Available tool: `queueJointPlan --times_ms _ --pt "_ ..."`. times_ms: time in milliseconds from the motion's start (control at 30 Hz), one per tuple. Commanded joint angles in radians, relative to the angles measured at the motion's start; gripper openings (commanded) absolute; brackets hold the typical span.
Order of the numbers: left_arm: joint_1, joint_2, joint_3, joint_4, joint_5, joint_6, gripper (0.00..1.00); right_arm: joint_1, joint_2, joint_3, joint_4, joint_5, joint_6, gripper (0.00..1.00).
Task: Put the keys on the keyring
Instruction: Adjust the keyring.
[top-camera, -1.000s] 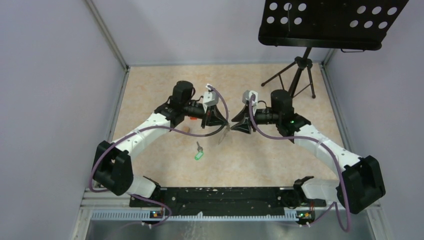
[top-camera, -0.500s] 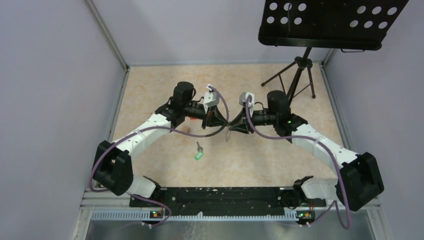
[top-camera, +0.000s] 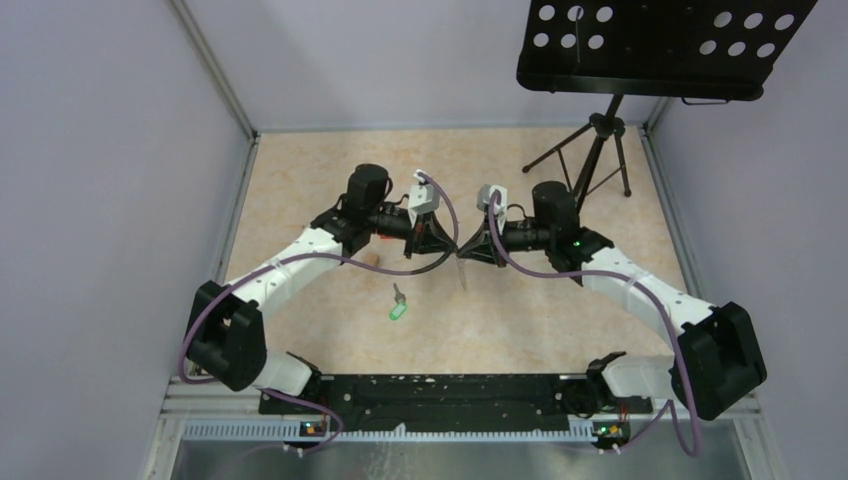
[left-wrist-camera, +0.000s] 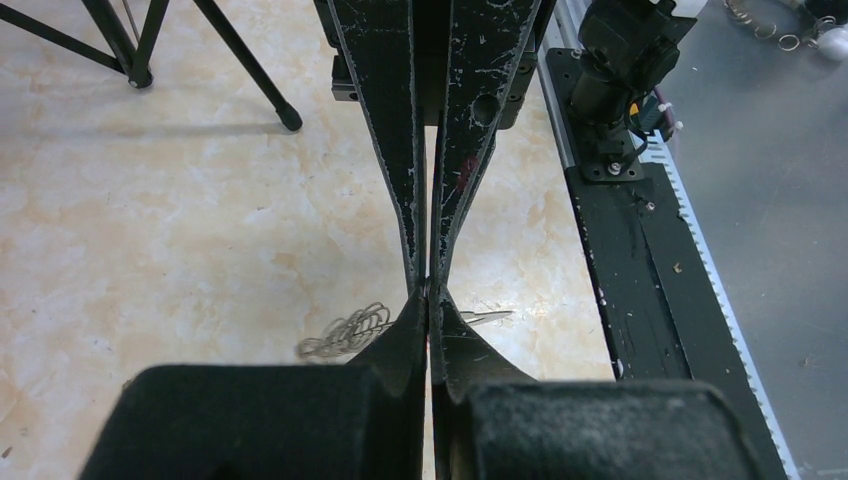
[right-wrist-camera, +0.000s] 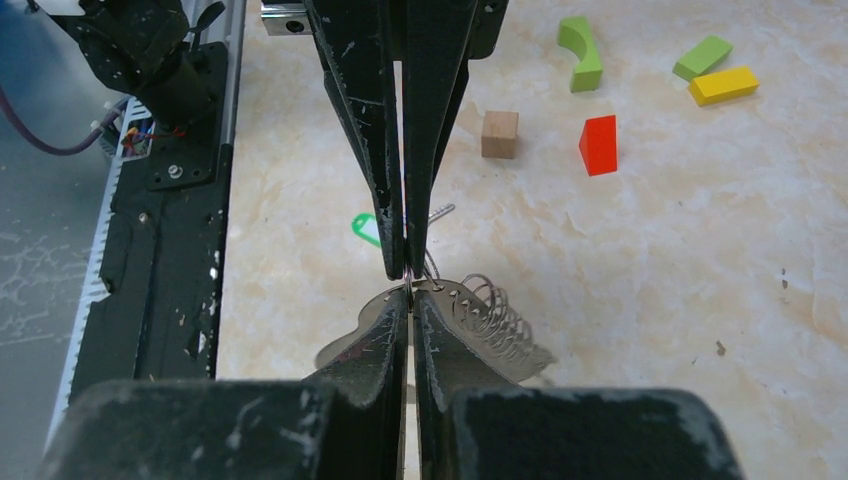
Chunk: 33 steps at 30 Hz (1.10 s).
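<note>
Bright, even light, soft shadows (wrist views' foreground blurred).

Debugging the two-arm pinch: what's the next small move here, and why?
Probably hold the left gripper still and tug the right gripper back slightly to test its grip. Both are shut tip to tip in mid-air with the silver bunch hanging there; the green-tagged key lies on the table.

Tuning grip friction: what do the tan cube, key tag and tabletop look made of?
Tan cube: likely bare wood; matte, pale brown, sharp edges.
Key tag: probably plastic; bright, uniform green.
Tabletop: smooth with a beige marble pattern and a soft sheen; perhaps laminate or vinyl, cannot tell which.
</note>
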Motion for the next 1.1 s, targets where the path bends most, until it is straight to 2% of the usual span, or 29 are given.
queueJointPlan --times_ms 0,200,333,567,733,900,1067 --pt "-0.005 0.001 -0.011 0.045 0.019 0.001 0.0 0.015 -0.006 0.026 0.054 0.01 -0.015 0.0" --pt "-0.004 -0.005 -0.014 0.045 0.014 0.013 0.01 0.015 -0.034 0.015 0.045 0.023 -0.04 0.0" --pt "-0.004 -0.021 -0.017 0.038 0.023 0.03 0.11 0.015 -0.061 0.0 0.054 0.026 -0.049 0.0" --pt "-0.002 -0.057 -0.026 0.033 0.048 0.057 0.36 0.014 -0.096 -0.025 0.105 0.022 -0.017 0.0" --pt "0.004 -0.09 -0.05 0.047 0.05 0.082 0.45 0.007 -0.105 -0.037 0.113 0.015 -0.015 0.0" --pt "0.006 -0.117 -0.084 0.126 0.045 0.1 0.45 0.002 -0.112 -0.038 0.099 0.012 -0.041 0.0" --pt "0.005 -0.106 -0.074 0.144 0.052 0.135 0.38 0.002 -0.113 -0.037 0.054 0.034 -0.111 0.0"
